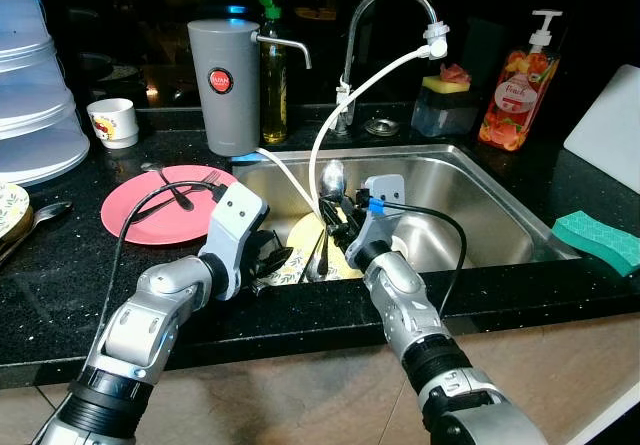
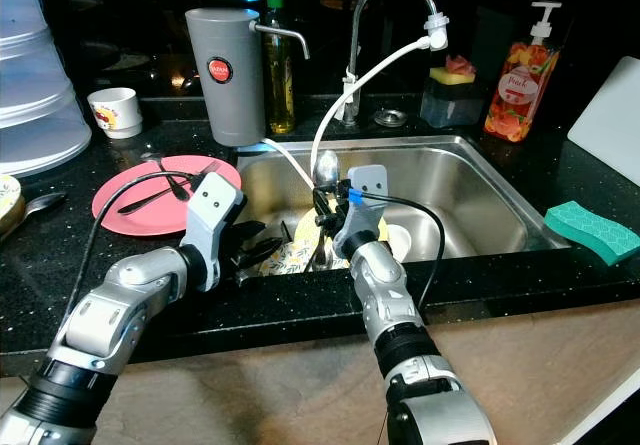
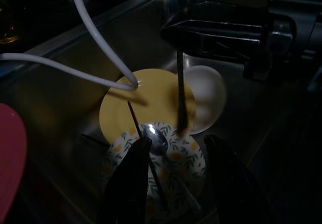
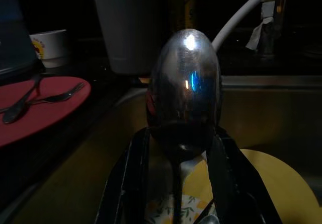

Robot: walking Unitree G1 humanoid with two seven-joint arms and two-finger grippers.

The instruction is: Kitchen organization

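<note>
Both arms fill your foreground in the eye views: right gripper (image 1: 340, 220) over the sink (image 1: 480, 180), fingers closed on a large spoon (image 1: 332, 179) held upright, bowl up. Left gripper (image 1: 268, 261) hangs at the sink's near left edge, fingers spread, holding nothing.

Left wrist view: its fingers (image 3: 132, 183) straddle a floral dish (image 3: 173, 156) bearing a small spoon (image 3: 157, 142), yellow plate (image 3: 146, 103) behind.

Right wrist view: the spoon handle sits between the pads (grip looks firm).

Lift straight, clear the white hose (image 1: 325, 130), then carry toward the pink plate (image 1: 140, 210) with its cutlery.
</note>
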